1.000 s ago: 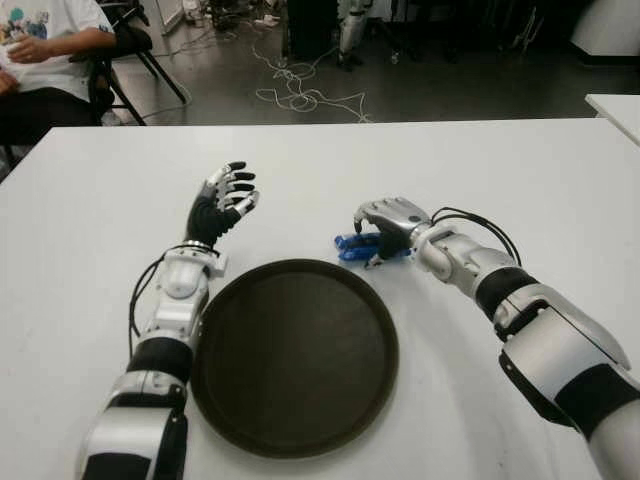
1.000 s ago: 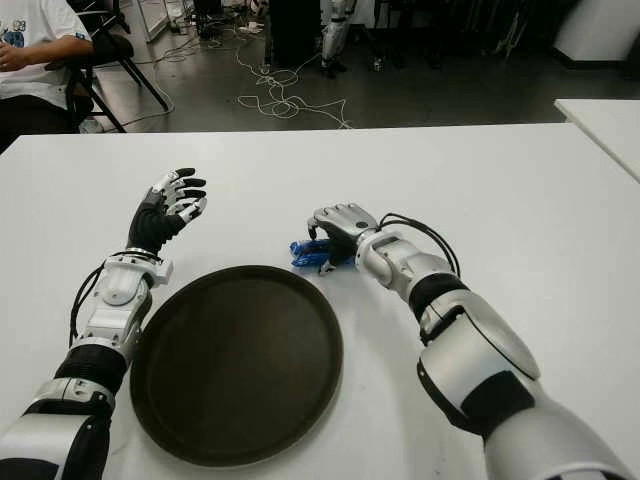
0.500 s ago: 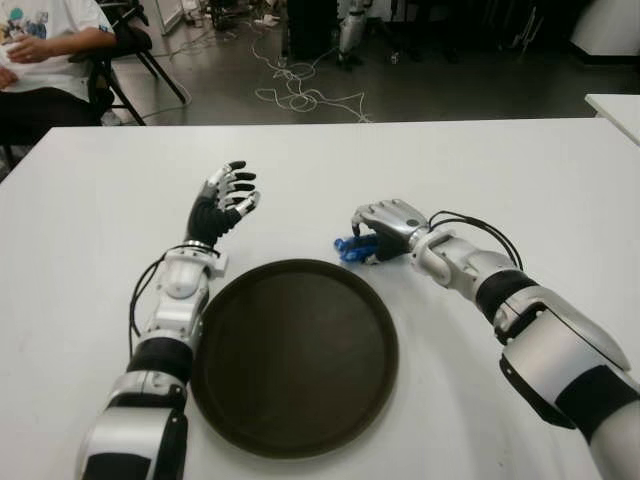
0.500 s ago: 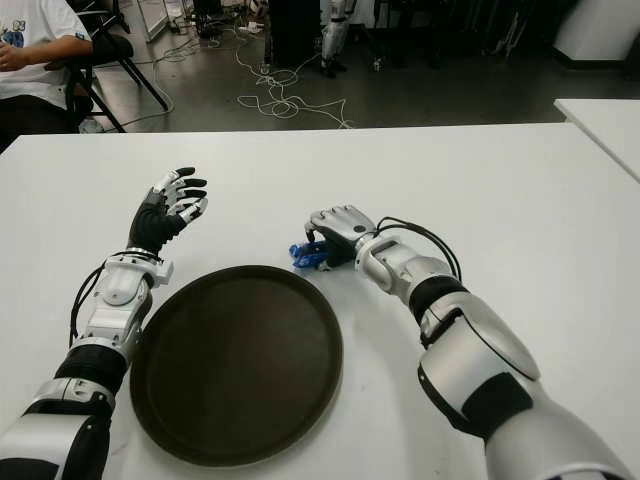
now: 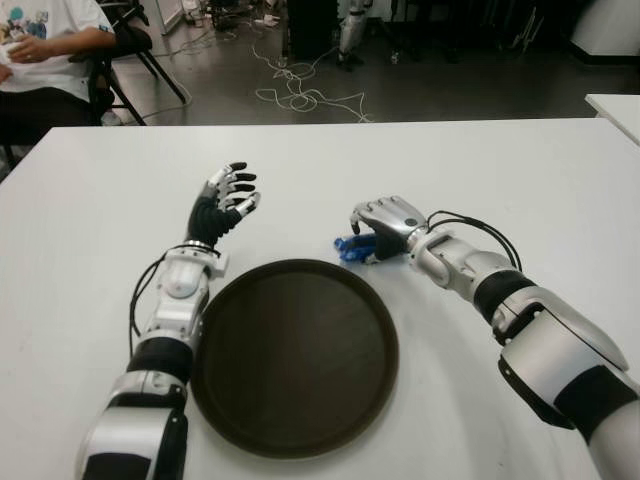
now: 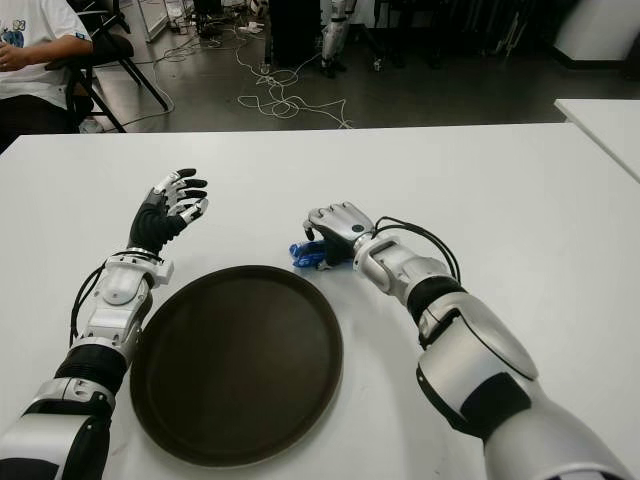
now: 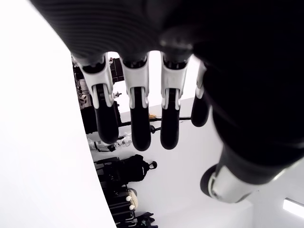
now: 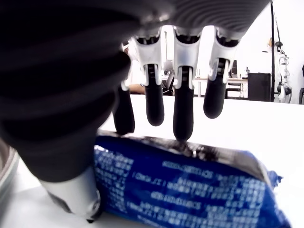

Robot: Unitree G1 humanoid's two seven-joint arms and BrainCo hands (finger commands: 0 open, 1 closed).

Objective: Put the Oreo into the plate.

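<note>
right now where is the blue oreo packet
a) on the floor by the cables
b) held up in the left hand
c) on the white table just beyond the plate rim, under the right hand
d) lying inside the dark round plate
c: the blue Oreo packet lies on the white table just past the rim of the dark round plate, with the right hand curled over it but not clearly gripping; the left hand is open and holds nothing.

White table (image 5: 520, 170) fills the near ground. Past its far edge, a dark floor (image 5: 450, 85) with a tangle of white cables (image 5: 300, 95). Far left, a seated person (image 5: 45, 60) in a white shirt, chair (image 5: 130, 50) beside them. Far right, another white table (image 5: 615, 108).
</note>
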